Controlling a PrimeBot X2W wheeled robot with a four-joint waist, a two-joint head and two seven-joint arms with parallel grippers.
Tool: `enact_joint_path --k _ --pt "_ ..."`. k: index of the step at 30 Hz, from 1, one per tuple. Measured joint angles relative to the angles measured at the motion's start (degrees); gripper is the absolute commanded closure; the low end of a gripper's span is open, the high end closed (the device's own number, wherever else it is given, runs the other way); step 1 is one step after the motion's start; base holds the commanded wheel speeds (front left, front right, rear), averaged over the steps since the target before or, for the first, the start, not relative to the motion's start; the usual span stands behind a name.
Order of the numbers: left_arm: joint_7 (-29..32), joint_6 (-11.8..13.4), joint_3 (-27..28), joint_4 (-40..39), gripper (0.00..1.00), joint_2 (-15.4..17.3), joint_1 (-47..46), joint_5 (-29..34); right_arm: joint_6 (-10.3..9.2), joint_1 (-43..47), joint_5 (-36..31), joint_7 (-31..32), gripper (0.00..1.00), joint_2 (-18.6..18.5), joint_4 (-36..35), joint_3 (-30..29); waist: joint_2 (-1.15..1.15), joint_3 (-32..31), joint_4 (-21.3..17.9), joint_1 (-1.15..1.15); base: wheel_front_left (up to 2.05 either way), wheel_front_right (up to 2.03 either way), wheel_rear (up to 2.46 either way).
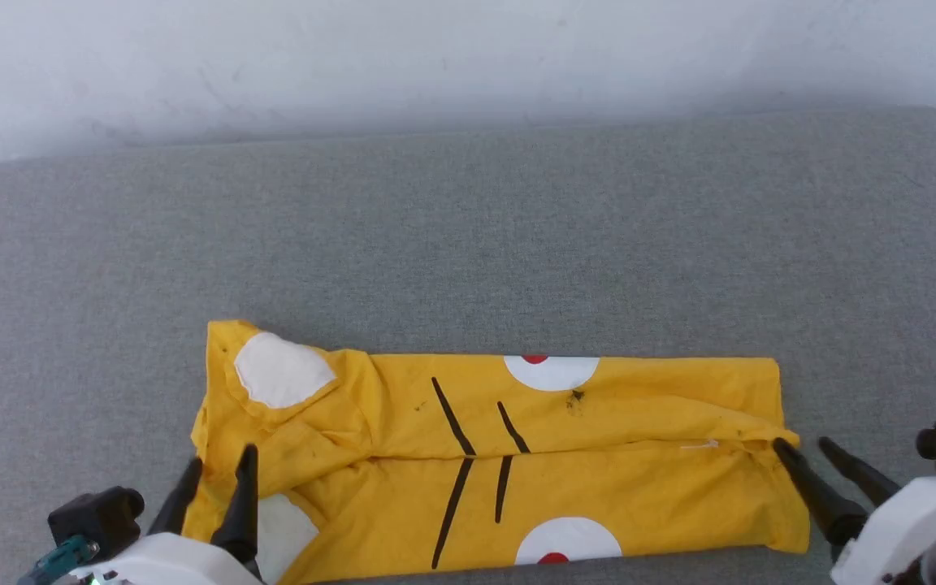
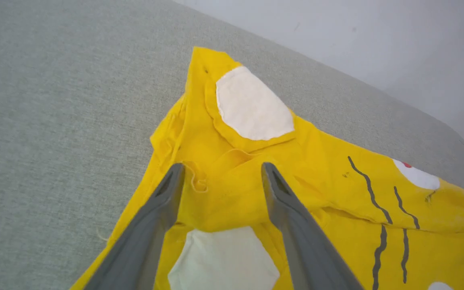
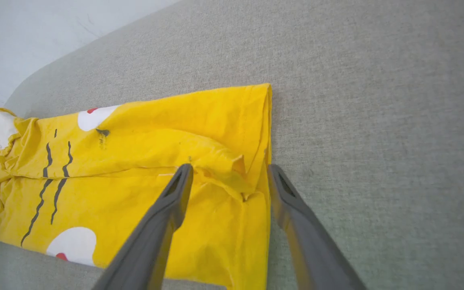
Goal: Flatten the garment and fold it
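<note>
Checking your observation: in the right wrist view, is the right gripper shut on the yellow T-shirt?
No, the right gripper is open, its fingers apart over the T-shirt's edge.

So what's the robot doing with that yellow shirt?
A two-armed robot is folding a bright yellow cotton T-shirt printed with a cartoon face. The shirt lies on a grey fabric surface, folded into a long strip with its two sides meeting along the middle. The left claw is open over the shirt's left end. The right claw is open across its right edge. Neither one is pinching the cloth. My guess is they will grab the ends next.
</note>
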Motion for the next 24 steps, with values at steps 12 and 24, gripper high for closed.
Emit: enact_joint_path --k 12,24 --pt "-15.43 -2.64 1.14 3.16 0.00 -2.30 -4.20 12.67 0.00 -0.37 -4.27 10.17 0.00 2.44 -2.76 -10.98 0.00 -2.37 1.00 0.00 0.00 0.00 0.00" --pt "-15.56 -6.50 4.54 1.64 0.00 -7.48 -4.53 21.47 0.00 -7.93 -1.80 20.23 0.00 5.04 12.46 -8.27 0.00 -1.92 5.59 0.01 0.00 0.00 0.00"
